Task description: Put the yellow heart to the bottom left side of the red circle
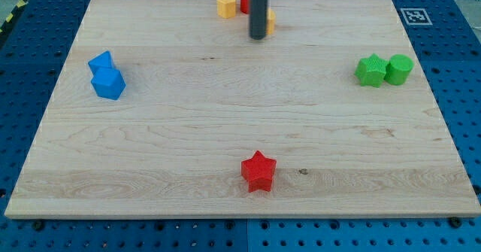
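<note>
My tip rests on the board near the view's top centre. A yellow block peeks out just right of the rod, touching it or nearly so; most of it is hidden and its shape cannot be made out. A red block, partly hidden behind the rod, sits at the board's top edge just left of the rod. A second yellow block, many-sided in outline, stands right beside the red block on its left.
Two blue blocks touch each other at the view's left. A green star-like block and a green round block sit together at the right. A red star lies at the bottom centre.
</note>
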Tool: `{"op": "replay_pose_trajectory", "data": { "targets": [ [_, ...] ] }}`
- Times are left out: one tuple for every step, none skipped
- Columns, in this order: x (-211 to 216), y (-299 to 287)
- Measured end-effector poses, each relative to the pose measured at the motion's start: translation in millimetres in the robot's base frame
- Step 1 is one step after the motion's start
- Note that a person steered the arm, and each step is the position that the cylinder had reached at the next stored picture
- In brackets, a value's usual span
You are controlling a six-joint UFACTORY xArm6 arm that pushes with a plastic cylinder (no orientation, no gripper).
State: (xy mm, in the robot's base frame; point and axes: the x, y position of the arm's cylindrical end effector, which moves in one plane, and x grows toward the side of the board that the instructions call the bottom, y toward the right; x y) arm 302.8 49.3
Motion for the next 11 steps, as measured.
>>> {"op": "replay_pose_trajectory", "data": {
  "targets": [
    [0,49],
    [0,60],
    [-2,54],
    [-14,34],
    [-23,23],
    [-26,13],
    [-32,-8],
    [-29,-9],
    [10,-17],
    [16,-70],
    [1,-155]
  ]
}}
